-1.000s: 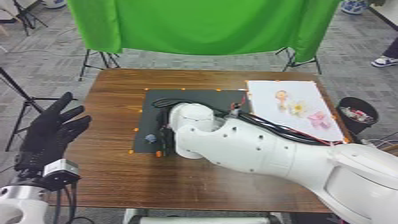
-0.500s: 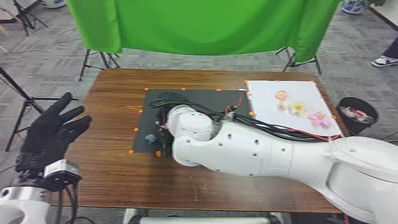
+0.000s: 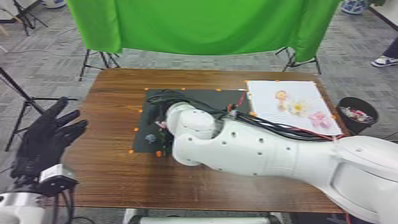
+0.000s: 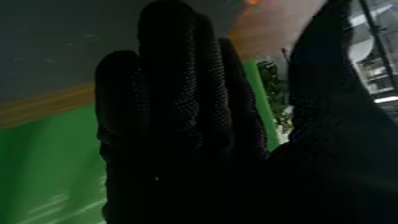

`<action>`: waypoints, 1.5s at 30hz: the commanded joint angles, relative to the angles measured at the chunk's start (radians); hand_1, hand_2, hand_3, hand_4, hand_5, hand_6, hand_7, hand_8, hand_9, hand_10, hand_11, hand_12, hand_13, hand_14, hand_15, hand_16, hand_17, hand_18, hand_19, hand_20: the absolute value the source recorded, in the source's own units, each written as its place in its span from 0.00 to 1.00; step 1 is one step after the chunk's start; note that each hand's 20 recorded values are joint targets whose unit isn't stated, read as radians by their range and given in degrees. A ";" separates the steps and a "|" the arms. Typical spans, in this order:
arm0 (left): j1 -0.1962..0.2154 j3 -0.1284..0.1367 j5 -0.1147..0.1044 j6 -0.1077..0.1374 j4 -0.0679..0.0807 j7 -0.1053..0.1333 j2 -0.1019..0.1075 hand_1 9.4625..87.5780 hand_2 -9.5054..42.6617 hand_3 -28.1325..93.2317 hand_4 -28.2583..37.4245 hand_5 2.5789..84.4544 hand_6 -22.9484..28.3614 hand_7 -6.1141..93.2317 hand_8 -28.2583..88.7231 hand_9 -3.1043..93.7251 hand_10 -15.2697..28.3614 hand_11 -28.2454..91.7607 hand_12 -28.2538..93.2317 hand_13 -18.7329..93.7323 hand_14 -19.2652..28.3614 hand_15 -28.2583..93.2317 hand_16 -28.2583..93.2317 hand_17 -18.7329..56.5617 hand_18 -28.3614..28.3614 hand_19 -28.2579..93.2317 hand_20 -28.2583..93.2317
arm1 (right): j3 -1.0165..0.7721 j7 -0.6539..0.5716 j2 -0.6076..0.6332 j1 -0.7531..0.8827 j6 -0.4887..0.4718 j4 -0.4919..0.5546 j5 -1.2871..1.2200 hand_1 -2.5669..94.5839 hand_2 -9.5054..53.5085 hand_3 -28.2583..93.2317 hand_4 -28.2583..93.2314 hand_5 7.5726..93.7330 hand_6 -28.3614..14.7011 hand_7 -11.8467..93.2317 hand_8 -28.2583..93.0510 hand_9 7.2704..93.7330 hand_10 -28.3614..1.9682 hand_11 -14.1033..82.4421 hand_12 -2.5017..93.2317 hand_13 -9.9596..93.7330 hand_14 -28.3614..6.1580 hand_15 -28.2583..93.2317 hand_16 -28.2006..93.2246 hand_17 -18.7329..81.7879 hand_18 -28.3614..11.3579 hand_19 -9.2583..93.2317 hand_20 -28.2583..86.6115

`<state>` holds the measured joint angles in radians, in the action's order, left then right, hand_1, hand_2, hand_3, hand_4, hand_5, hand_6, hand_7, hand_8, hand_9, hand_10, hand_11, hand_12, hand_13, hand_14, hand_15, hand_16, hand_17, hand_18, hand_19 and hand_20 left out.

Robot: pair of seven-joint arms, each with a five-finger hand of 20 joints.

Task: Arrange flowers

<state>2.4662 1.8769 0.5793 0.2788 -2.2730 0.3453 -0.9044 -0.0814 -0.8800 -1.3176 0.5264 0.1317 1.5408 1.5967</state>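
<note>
Pick-up step, I'd judge — right hand (image 4: 178, 127) starting to open by the dark mat (image 3: 211, 95) — next: pinch gently, clear of the flowers (image 3: 298, 107) on the white sheet (image 3: 264, 94).

Robotics lab, prob.: green backdrop (image 3: 209, 27) fwd & R of L hand (image 3: 44, 142), blk stand (image 3: 16, 85) nr it, gray flr (image 3: 160, 62).
</note>
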 commanded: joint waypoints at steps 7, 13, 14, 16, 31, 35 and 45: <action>0.167 0.041 -0.063 0.079 -0.040 0.098 0.019 0.23 0.31 0.73 0.10 0.36 0.59 0.13 0.18 0.32 0.78 0.42 0.33 0.34 0.99 0.69 0.14 0.13 1.00 0.66 0.23 | -0.089 0.032 0.203 -0.086 -0.144 0.205 -0.036 0.33 0.15 0.82 0.02 0.53 0.52 0.23 0.15 0.70 0.36 0.34 0.18 0.78 0.43 0.65 0.34 0.68 0.34 1.00 0.14; 0.147 0.016 -0.050 0.088 -0.047 0.078 0.024 0.23 0.31 0.73 0.10 0.36 0.59 0.12 0.18 0.32 0.78 0.42 0.33 0.34 0.99 0.68 0.14 0.13 1.00 0.66 0.23 | -0.159 -0.009 0.377 -0.045 -0.151 0.272 -0.029 0.33 0.17 0.83 0.03 0.53 0.52 0.23 0.16 0.69 0.35 0.34 0.18 0.77 0.42 0.66 0.33 0.67 0.33 1.00 0.15; 0.153 0.012 -0.057 0.089 -0.049 0.088 0.032 0.23 0.31 0.73 0.10 0.36 0.59 0.12 0.18 0.32 0.78 0.42 0.33 0.34 0.99 0.68 0.14 0.13 1.00 0.66 0.23 | -0.154 -0.017 0.404 -0.047 -0.130 0.275 -0.043 0.33 0.17 0.83 0.03 0.53 0.52 0.23 0.16 0.69 0.35 0.34 0.18 0.77 0.42 0.66 0.33 0.67 0.33 1.00 0.15; 0.146 0.008 -0.047 0.086 -0.052 0.070 0.022 0.23 0.31 0.73 0.10 0.36 0.59 0.12 0.18 0.32 0.78 0.42 0.33 0.34 0.99 0.68 0.14 0.13 1.00 0.66 0.23 | -0.201 -0.040 0.450 -0.003 -0.140 0.279 -0.044 0.33 0.17 0.83 0.03 0.53 0.52 0.23 0.16 0.68 0.34 0.33 0.18 0.77 0.42 0.66 0.33 0.67 0.33 1.00 0.15; 0.098 -0.048 -0.052 0.094 -0.045 0.068 0.041 0.23 0.32 0.73 0.10 0.36 0.59 0.12 0.18 0.32 0.78 0.42 0.33 0.34 0.99 0.68 0.14 0.13 1.00 0.66 0.24 | -0.344 -0.158 0.717 0.155 -0.136 0.264 -0.084 0.34 0.17 0.85 0.03 0.52 0.51 0.22 0.16 0.63 0.30 0.32 0.18 0.76 0.42 0.67 0.32 0.68 0.33 1.00 0.19; 0.106 -0.060 -0.079 0.108 -0.044 0.101 0.077 0.23 0.32 0.73 0.10 0.36 0.60 0.12 0.18 0.32 0.78 0.42 0.33 0.34 0.99 0.68 0.14 0.13 1.00 0.66 0.24 | -0.362 -0.208 0.740 0.167 -0.140 0.249 -0.043 0.34 0.16 0.85 0.03 0.51 0.51 0.23 0.16 0.62 0.30 0.31 0.18 0.76 0.42 0.68 0.32 0.68 0.34 1.00 0.20; 0.112 -0.063 -0.107 0.125 -0.040 0.143 0.110 0.23 0.32 0.73 0.10 0.36 0.59 0.12 0.18 0.32 0.78 0.42 0.33 0.34 0.99 0.69 0.14 0.14 1.00 0.66 0.24 | -0.392 -0.267 0.801 0.179 -0.191 0.237 -0.049 0.36 0.15 0.85 0.03 0.52 0.50 0.22 0.16 0.61 0.25 0.30 0.17 0.75 0.39 0.68 0.32 0.66 0.30 1.00 0.18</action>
<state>2.5646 1.8089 0.4906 0.3888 -2.3128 0.4669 -0.8036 -0.4554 -1.1177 -0.5645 0.7052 -0.0124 1.7891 1.5341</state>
